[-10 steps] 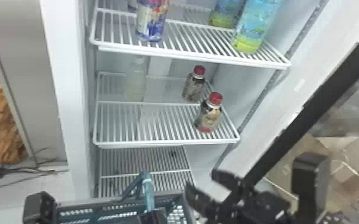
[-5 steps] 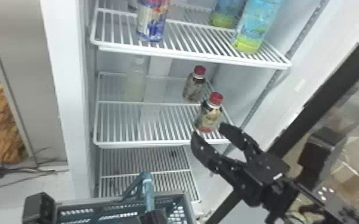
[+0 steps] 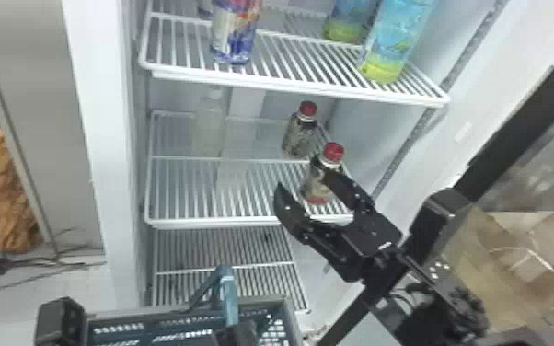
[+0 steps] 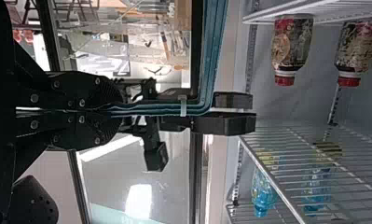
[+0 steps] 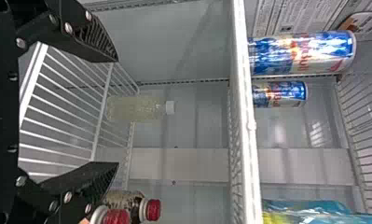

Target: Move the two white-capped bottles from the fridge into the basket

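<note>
On the fridge's middle shelf, a pale white-capped bottle point(image 3: 208, 126) stands upright toward the back left. My right gripper point(image 3: 297, 175) is open at the shelf's front right, with one finger in front of a red-capped bottle. In the right wrist view, the white-capped bottle point(image 5: 139, 108) lies beyond and between the spread fingers of the right gripper point(image 5: 116, 112), untouched. The basket point(image 3: 152, 317) hangs low in front of the fridge, my left gripper point(image 3: 237, 335) at its teal handle. The left wrist view has the left gripper point(image 4: 118, 110) shut on that handle point(image 4: 193, 110).
Two red-capped bottles, one behind point(image 3: 299, 133) and one in front point(image 3: 320, 184), stand at the middle shelf's right. The upper shelf point(image 3: 290, 87) holds a can point(image 3: 234, 32) and blue-green bottles point(image 3: 395, 41). Right of the fridge is a cardboard box point(image 3: 501, 267).
My right gripper has moved up and left from the lower right to the middle shelf's front edge, now overlapping the front red-capped bottle. The basket has hardly moved.
</note>
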Robot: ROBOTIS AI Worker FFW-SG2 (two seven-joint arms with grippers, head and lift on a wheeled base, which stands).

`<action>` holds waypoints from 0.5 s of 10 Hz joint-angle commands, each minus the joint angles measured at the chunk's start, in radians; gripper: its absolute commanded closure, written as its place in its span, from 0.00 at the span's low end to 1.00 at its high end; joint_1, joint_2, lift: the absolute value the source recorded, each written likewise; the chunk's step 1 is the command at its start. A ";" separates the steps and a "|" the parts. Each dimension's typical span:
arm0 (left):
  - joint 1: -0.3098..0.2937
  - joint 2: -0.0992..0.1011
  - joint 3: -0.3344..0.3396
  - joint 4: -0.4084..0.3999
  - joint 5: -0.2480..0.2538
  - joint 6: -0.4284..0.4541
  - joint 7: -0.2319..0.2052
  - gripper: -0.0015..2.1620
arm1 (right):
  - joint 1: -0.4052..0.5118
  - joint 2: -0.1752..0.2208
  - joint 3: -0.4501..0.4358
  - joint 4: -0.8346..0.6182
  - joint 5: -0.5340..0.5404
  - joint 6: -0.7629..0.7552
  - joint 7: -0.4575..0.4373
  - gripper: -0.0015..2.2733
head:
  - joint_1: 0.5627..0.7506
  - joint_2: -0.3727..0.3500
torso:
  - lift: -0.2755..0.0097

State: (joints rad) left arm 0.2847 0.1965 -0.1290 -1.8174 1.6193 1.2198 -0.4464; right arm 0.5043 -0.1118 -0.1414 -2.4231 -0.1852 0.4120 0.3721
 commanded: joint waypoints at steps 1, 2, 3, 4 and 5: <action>0.000 0.000 -0.005 0.000 0.002 0.000 -0.002 0.52 | -0.053 -0.003 0.024 0.090 -0.002 -0.049 -0.001 0.06 | 0.70 0.03 | 0.05; -0.002 0.000 -0.005 0.000 0.002 0.000 0.000 0.52 | -0.094 -0.009 0.046 0.154 -0.002 -0.098 -0.001 0.04 | 0.70 0.03 | 0.05; -0.002 0.000 -0.007 0.000 0.002 0.000 0.000 0.52 | -0.141 -0.020 0.072 0.223 -0.002 -0.137 -0.001 0.04 | 0.70 0.03 | 0.05; -0.005 0.000 -0.009 0.000 0.002 0.000 0.000 0.52 | -0.198 -0.025 0.094 0.294 -0.002 -0.181 -0.001 0.04 | 0.70 0.03 | 0.05; -0.007 0.000 -0.013 0.000 0.002 0.000 0.000 0.52 | -0.244 -0.025 0.108 0.358 -0.006 -0.218 -0.001 0.04 | 0.70 0.04 | 0.05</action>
State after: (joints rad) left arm 0.2784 0.1963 -0.1394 -1.8174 1.6222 1.2198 -0.4464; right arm 0.2918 -0.1358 -0.0444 -2.1075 -0.1899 0.2193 0.3714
